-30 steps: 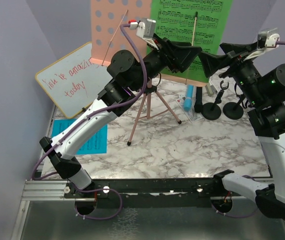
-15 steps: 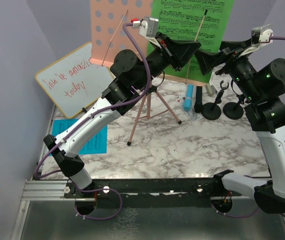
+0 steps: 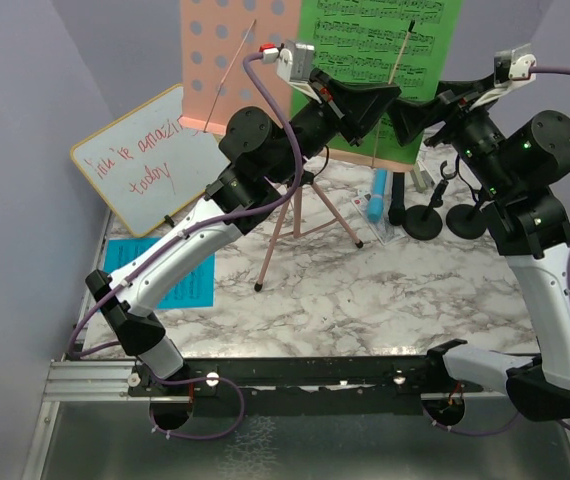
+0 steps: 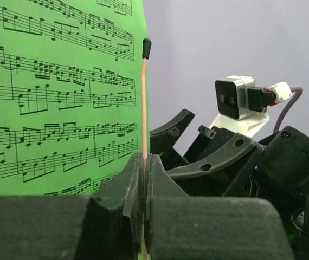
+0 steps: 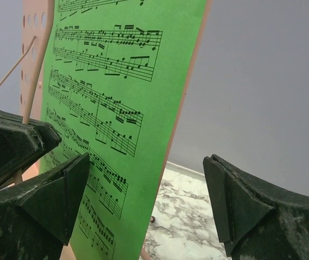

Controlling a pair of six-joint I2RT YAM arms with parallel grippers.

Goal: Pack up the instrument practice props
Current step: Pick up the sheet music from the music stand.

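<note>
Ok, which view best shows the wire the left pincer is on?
Left wrist: the wire runs close-up from its black tip down into the shut left pincer. Top external shows it small, before the green sheet. Right wrist mostly shows the sheet; the wire isn't clear there.

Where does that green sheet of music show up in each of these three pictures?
Top external: green music sheet, top centre, behind both arms.
Left wrist: sheet fills the left half.
Right wrist: sheet slants through the centre.
Shared landmark: left fingers, shut on a thin pink rod.
</note>
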